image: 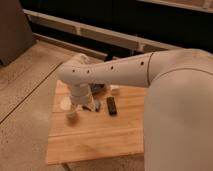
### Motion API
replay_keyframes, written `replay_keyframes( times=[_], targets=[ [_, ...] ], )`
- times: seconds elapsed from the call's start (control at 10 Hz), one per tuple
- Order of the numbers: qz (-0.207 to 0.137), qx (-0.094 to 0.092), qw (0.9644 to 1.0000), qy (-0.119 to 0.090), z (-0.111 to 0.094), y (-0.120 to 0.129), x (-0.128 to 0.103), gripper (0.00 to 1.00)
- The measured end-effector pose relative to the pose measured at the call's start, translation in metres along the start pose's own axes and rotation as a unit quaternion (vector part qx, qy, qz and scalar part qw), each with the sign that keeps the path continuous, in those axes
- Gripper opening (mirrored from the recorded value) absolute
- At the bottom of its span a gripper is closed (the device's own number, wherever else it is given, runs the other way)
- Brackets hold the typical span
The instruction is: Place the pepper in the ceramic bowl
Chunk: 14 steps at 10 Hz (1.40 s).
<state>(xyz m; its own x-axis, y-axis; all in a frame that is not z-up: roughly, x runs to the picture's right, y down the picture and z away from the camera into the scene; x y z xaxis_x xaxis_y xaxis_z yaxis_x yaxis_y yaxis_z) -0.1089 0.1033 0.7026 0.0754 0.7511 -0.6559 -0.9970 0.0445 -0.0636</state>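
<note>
Though the arm (115,72) hides much of the counter (100,137), the gripper (73,112) hangs raised at the left, just beside a white cup (64,104). I cannot tell whether it is spread or clamped, and I cannot pick out the pepper. Further right, a dark shape that I take for the ceramic bowl (99,88) peeks out behind the arm. My guess is a pause, with the arm staying over the same spot for now.

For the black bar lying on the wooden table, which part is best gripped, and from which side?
Probably its middle, across the narrow width, coming down from above. The black bar lies flat on the wooden table, its length running away from the camera, with the blue pad close on its left. The gripper hangs over the table's left part, left of the pad.
</note>
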Motion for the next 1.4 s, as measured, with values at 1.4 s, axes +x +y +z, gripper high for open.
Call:
replay_keyframes(
  times=[1.4],
  targets=[
    [0.018, 0.006, 0.9964, -0.083, -0.015, -0.014, -0.025, 0.65]
  ],
)
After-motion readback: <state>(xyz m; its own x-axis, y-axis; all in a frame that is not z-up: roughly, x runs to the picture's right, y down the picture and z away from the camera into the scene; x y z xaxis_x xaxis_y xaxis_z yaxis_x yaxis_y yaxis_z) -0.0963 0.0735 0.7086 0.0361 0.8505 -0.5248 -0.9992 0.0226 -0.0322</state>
